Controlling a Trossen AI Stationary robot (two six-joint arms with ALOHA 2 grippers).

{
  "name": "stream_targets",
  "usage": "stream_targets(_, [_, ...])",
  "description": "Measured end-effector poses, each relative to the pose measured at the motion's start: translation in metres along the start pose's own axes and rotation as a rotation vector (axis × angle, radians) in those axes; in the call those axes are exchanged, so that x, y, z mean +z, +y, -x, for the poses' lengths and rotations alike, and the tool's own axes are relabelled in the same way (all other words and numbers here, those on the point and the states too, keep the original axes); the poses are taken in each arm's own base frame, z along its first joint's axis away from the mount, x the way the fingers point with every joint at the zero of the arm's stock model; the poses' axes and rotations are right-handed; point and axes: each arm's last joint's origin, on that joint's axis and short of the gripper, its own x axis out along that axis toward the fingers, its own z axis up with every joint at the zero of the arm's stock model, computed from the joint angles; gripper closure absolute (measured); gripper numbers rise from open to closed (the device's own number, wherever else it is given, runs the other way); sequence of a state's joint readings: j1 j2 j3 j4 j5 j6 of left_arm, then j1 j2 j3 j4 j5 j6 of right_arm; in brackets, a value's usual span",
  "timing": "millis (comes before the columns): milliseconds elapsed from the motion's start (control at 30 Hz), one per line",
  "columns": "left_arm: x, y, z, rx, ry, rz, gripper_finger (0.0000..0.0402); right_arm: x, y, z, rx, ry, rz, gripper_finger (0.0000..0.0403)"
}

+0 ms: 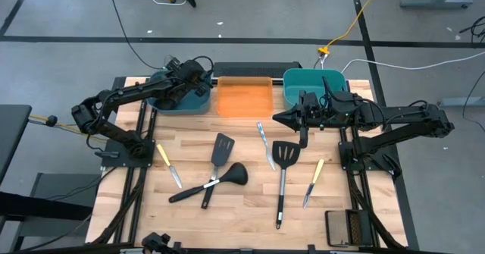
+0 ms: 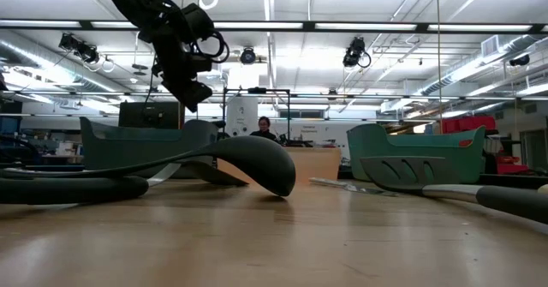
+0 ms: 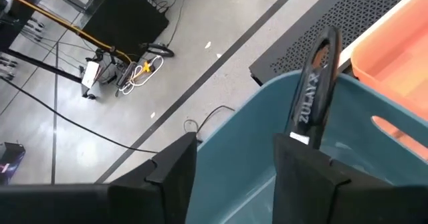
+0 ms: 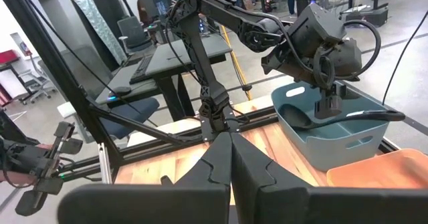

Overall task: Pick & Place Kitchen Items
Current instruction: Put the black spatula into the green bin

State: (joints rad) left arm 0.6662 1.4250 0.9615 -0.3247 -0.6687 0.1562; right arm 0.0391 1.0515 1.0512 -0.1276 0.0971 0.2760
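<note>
Near to far, all placed against the orange bin [image 1: 244,96] at the table's back edge.

Nearest edge of the table: long black spatula [image 1: 284,170], toward the front from the bin and a bit right, handle pointing at the front edge. Right of it, a yellow-handled knife [image 1: 313,182], tilted.

Front-left of the bin: black ladle [image 1: 214,181] lying flat, bowl toward the centre. A second black spatula [image 1: 217,163] crosses its handle (touching or just overlapping, hard to say). Further left, another yellow-handled knife [image 1: 168,164].

Just in front of the bin, slightly right: slim silver knife [image 1: 265,144], lying alone.

Right gripper [image 1: 277,118] hovers right-front of the orange bin, in front of the teal bin [image 1: 314,85]; its fingers are pressed together, nothing between them (right wrist view shows the two tips meeting).

Left gripper [image 1: 198,87] sits over the blue-grey bin [image 1: 179,100], immediately left of the orange bin. Jaws stand apart. A black ladle [image 4: 334,117] lies in that bin, bowl inside, handle [image 3: 314,90] sticking out over the rim toward the orange bin. The handle lies right against one finger [image 3: 304,177]; not clamped as far as I can tell.

Beyond the table: a person [image 2: 265,128] in the room behind.
</note>
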Motion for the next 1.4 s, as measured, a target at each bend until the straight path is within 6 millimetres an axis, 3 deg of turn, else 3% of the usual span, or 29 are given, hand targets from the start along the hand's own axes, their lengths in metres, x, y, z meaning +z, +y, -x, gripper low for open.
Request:
stream_targets(233, [0.011,0.000,0.011,-0.029,-0.002,-0.048,0.0183,0.000,0.000,0.000,-0.001,0.000,0.000,0.0399])
stream_targets(667, [0.037,-0.014,0.058,-0.130,-0.100,-0.062,0.0190,0.000,0.000,0.000,0.000,0.000,0.000,0.0399])
stream_targets(1133, [0.037,-0.011,0.138,-0.431,-0.308,0.087,0.0254,0.000,0.000,0.000,0.000,0.000,0.008,0.0399])
stream_targets(1400, [0.033,-0.013,0.161,-0.615,-0.381,0.010,0.0293,0.000,0.000,0.000,0.004,0.001,0.049,0.0399])
